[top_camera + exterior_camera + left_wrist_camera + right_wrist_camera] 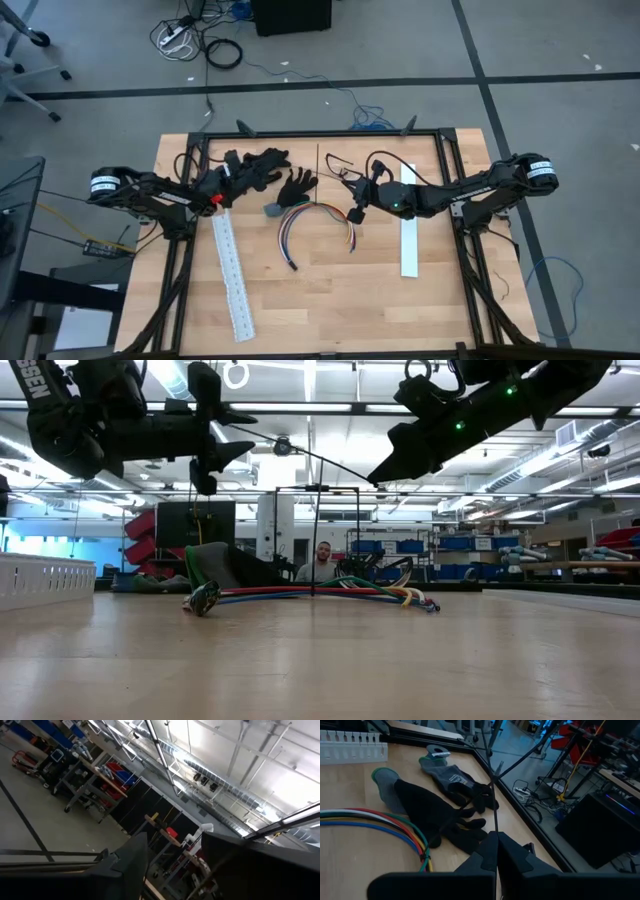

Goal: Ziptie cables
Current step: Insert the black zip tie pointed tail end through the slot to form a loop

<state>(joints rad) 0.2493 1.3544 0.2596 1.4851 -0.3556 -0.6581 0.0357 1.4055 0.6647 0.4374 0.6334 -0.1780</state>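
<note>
Cables (305, 222): a looped bundle of coloured wires is being carried by the wooden surface (330, 300) near its middle, between the two white strips; no fingers are touching it.
Right gripper (357, 214): it is being held above the surface just beside the bundle's right end; its fingers (487, 855) are being pressed fully together, and a thin dark strand is being pinched at their tip.
Left gripper (218, 190): it is being held above the surface's far left part, near the black gloves (262, 170); its fingers (131, 865) are being kept partly apart, with nothing seen between them.
Long slotted strip (232, 275): it is lying left of the bundle.
Short white strip (409, 222): it is lying right of the bundle.
</note>
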